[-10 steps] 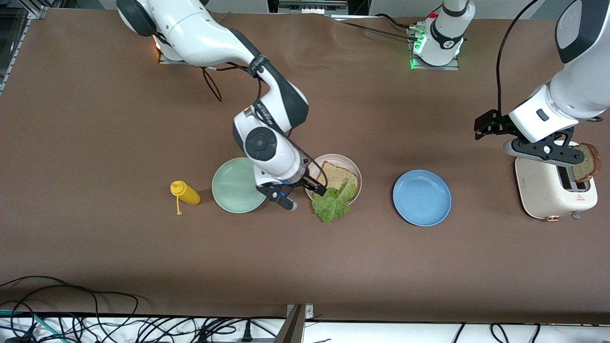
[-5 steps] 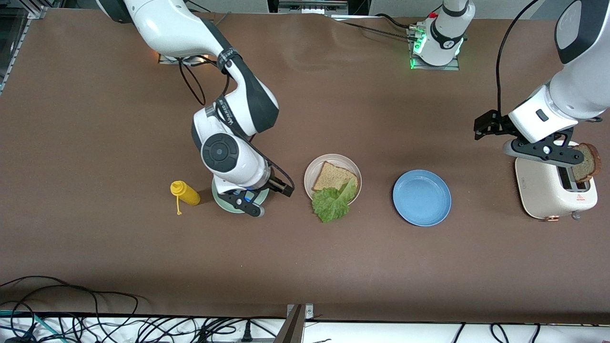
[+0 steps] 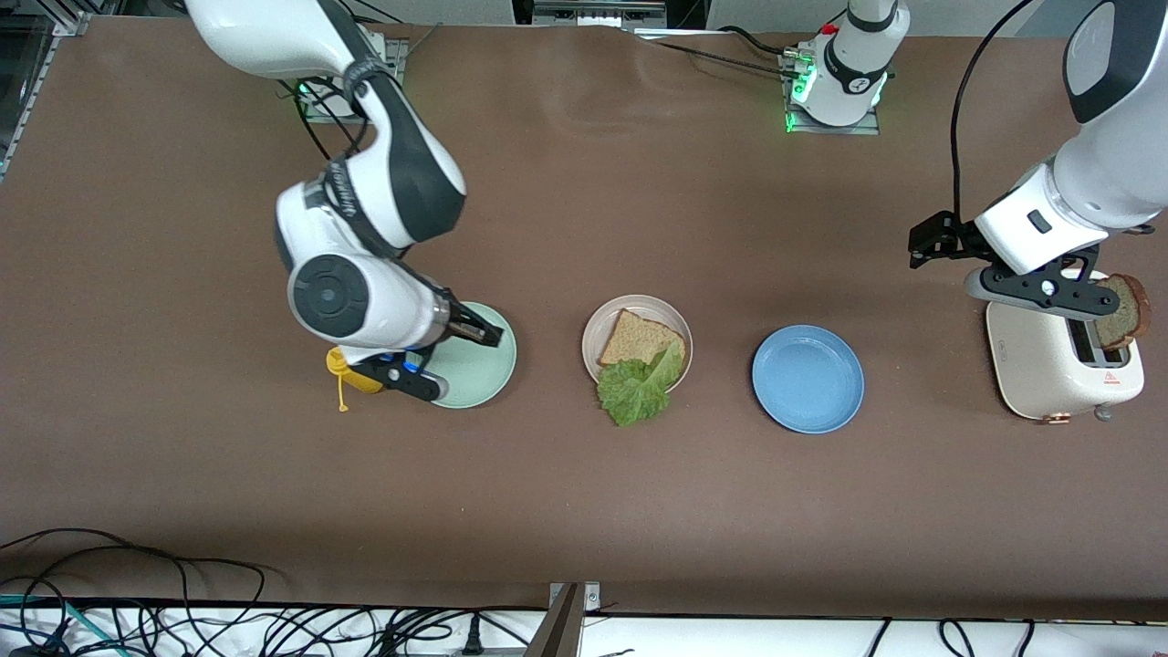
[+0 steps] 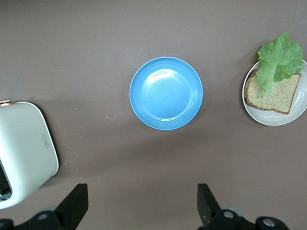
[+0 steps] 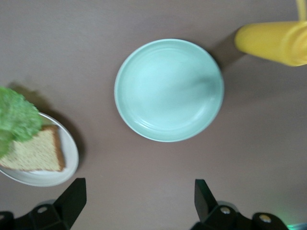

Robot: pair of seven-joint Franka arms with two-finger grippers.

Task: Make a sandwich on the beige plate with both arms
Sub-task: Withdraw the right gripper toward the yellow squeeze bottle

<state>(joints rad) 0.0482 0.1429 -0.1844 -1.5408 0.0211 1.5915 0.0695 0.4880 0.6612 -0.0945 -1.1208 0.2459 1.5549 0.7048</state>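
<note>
- A yellow bottle [image 3: 354,370] is seen lying on its side toward the right arm's end of the table, just beside the green plate [image 3: 474,365]; part of it is covered by the right arm's wrist.
- The right gripper [image 3: 438,360] is held in the air over the green plate and the bottle; its fingers [image 5: 72,196] are spread wide apart and nothing is held between them.
- The green plate is shown bare in the right wrist view.
- The beige plate [image 3: 602,321] is placed between the green plate and the blue plate [image 3: 808,379], about mid-table.
- One bread slice [image 3: 634,338] is laid flat on the beige plate.
- A lettuce leaf [image 3: 634,392] is draped partly on that slice and partly over the plate's rim nearest the front camera, onto the table.
- The blue plate is seen bare, between the beige plate and the toaster [image 3: 1049,365].
- The toaster stands at the left arm's end of the table.
- A second bread slice [image 3: 1124,315] is seen sticking up from the toaster.
- The left gripper [image 3: 1036,283] is held over the toaster; its fingers [image 4: 76,201] are spread apart and nothing is gripped. The slice is not touched.
</note>
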